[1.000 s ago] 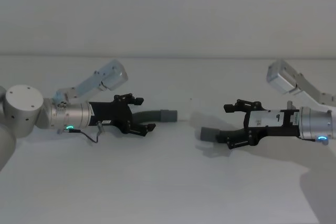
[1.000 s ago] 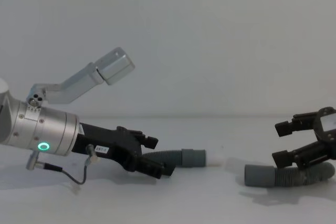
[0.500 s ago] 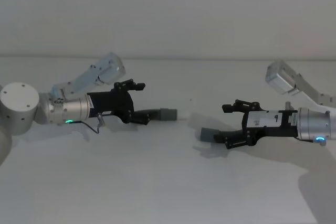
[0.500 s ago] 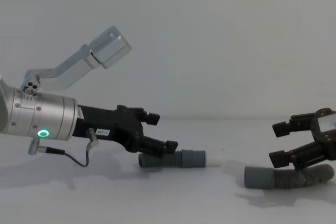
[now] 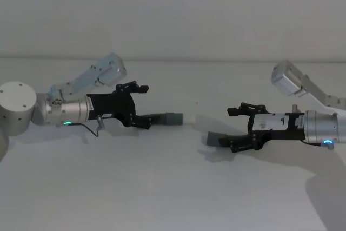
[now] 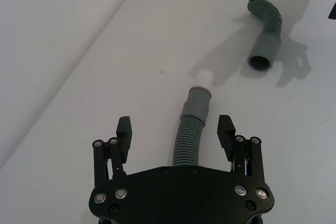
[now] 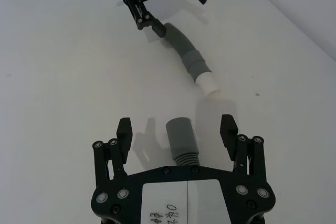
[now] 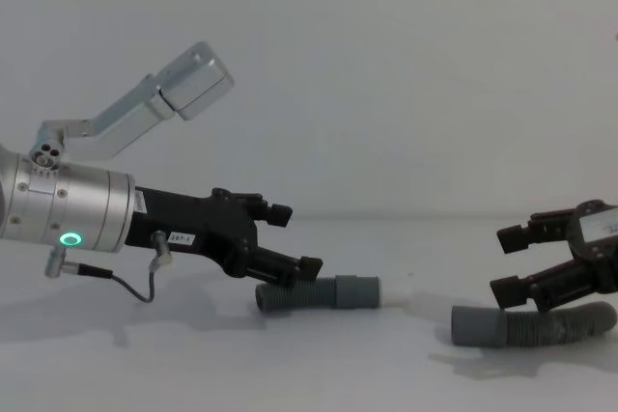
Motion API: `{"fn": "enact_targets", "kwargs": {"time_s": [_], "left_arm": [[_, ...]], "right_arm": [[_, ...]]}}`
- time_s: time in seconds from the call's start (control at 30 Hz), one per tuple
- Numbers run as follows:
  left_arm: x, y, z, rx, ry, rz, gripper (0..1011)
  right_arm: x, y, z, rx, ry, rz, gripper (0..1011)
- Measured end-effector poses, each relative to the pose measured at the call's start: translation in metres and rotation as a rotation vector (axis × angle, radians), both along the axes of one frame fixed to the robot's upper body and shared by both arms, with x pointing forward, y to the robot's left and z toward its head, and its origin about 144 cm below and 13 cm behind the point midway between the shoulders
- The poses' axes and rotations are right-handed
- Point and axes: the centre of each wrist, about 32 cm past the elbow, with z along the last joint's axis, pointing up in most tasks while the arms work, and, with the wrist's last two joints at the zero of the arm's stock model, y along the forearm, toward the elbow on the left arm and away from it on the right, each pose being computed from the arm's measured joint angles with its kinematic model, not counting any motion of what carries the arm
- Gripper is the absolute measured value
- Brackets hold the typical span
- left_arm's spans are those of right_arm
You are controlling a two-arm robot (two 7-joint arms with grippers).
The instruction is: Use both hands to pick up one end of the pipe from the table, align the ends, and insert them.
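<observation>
Two hose pieces lie well apart on the white table (image 5: 173,193), the plug-tipped piece (image 5: 165,117) left of centre below the spread jaws of the left gripper (image 5: 142,106), the socket piece (image 5: 214,139) right of centre (cuff pointing left) below the spread jaws of the right gripper (image 5: 233,129).

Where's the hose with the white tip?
Head view, robot's left: the dark grey corrugated hose with the white tip lies on the white table below the open black left gripper.
</observation>
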Motion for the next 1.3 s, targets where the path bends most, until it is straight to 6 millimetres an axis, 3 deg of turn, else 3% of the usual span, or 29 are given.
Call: {"fn": "enact_targets", "kwargs": {"time_s": [0.7, 1.3], "left_arm": [[0.033, 0.003, -0.014, 0.013, 0.228, -0.001, 1000], [0.039, -0.006, -0.017, 0.003, 0.280, -0.040, 1000]], "right_arm": [[0.004, -0.001, 0.001, 0.003, 0.018, -0.004, 1000], [0.004, -0.003, 0.001, 0.005, 0.017, -0.012, 1000]]}}
